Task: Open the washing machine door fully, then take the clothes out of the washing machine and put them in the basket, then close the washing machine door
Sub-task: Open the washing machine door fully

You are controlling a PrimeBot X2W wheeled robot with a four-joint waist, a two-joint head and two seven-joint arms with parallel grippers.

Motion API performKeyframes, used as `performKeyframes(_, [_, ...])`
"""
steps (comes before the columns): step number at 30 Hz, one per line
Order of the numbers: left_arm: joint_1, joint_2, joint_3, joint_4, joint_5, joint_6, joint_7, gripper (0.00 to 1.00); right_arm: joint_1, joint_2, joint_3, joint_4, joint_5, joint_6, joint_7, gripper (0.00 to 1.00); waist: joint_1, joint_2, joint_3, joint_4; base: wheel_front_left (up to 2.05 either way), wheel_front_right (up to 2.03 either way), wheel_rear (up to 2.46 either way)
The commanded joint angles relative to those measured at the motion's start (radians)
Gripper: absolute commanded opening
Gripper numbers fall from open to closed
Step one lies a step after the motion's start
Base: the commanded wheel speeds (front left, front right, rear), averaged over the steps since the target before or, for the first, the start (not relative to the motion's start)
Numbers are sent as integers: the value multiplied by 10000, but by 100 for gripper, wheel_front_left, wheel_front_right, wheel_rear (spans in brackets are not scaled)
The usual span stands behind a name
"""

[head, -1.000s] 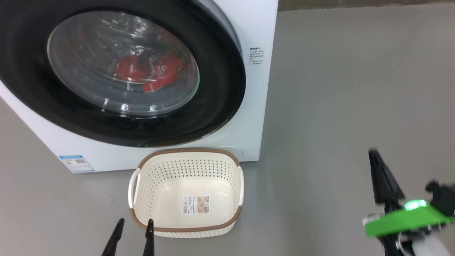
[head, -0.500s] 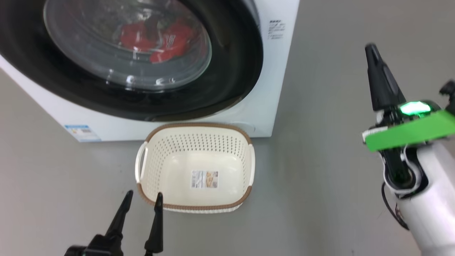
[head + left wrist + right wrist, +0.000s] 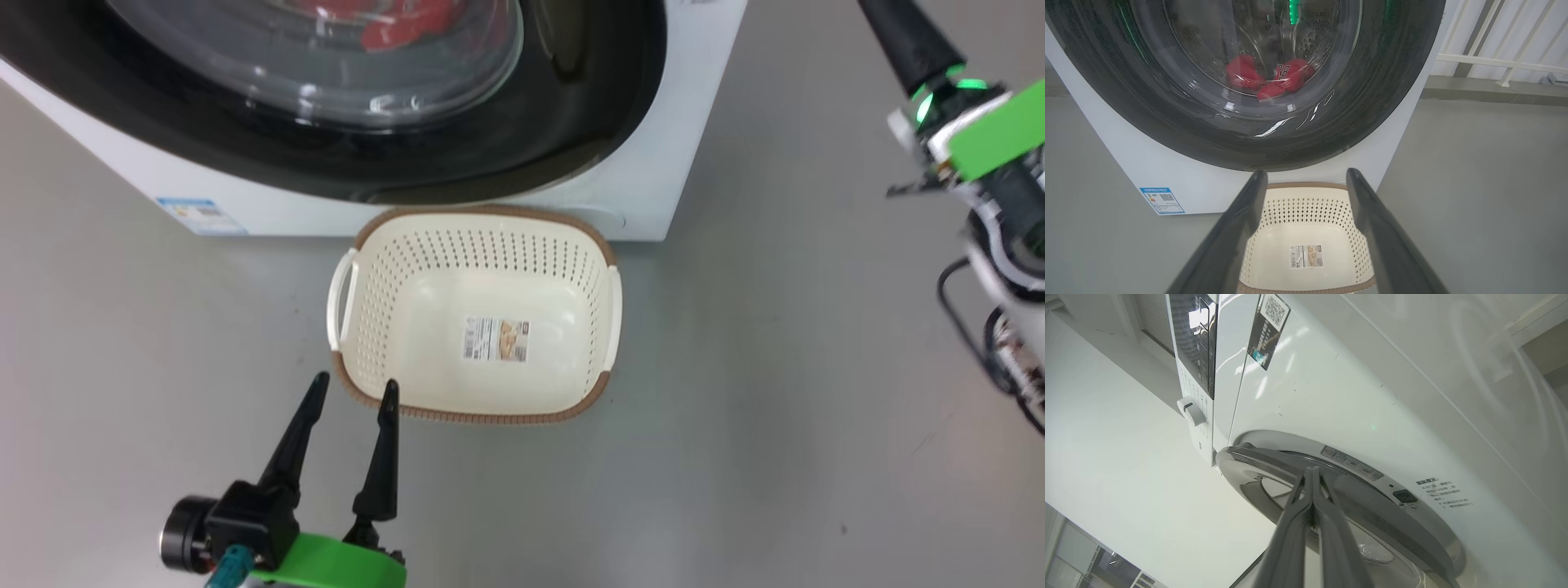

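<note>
Checking in, desk: right claw [image 3: 1312, 473] clenched, fingers pressed together, empty. Left claw [image 3: 356, 384] spread wide, empty, low by the basket [image 3: 506, 418].

Desk: Where's the load?

Me: Clothes [image 3: 1269, 79] red, heaped in the drum [image 3: 1310, 36] behind the glass [image 3: 1180, 81]. Door [image 3: 1167, 122] looks shut on the washing machine [image 3: 678, 163]; latched or not, I can't tell. Basket bare, on the floor [image 3: 775, 367] just in front, under the door.

Desk: Which arm takes the door?

Me: Right, I judge. It hangs high off the machine's right side, fingers aimed along the front at the door's rim edge, near it, not touching as far as I see. Door lies ahead and to the left of that claw. The rim stands proud of the white front there, so I read that as the edge to hook. Left is nearer the basket, well below the rim.
</note>
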Motion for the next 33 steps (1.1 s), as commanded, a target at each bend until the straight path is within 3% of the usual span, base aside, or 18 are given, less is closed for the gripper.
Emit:
performKeyframes(1, [-330, 57, 231, -237, -86, 35, -120, 100, -318, -85, -151, -224, 603, 4, 667, 0, 0, 0, 538, 197, 0, 0, 0])
performKeyframes(7, [-732, 57, 101, -277, -166, 22, -120, 100, -1189, -56, -633, 204, 1765, 4, 2842, 0, 0, 0, 1058, 322, 0, 0, 0])
performKeyframes(15, [-1074, 57, -100, -296, -304, 31, -120, 100, -2263, 350, -1024, 1272, 2557, 4, 4915, 0, 0, 0, 1637, 550, 0, 0, 0])
performKeyframes(33, [-1560, 57, -628, -371, -784, 249, -120, 100, -3703, 937, -1112, 2547, 1537, 4, 6026, 0, 0, 0, 2371, 1220, 0, 0, 0])
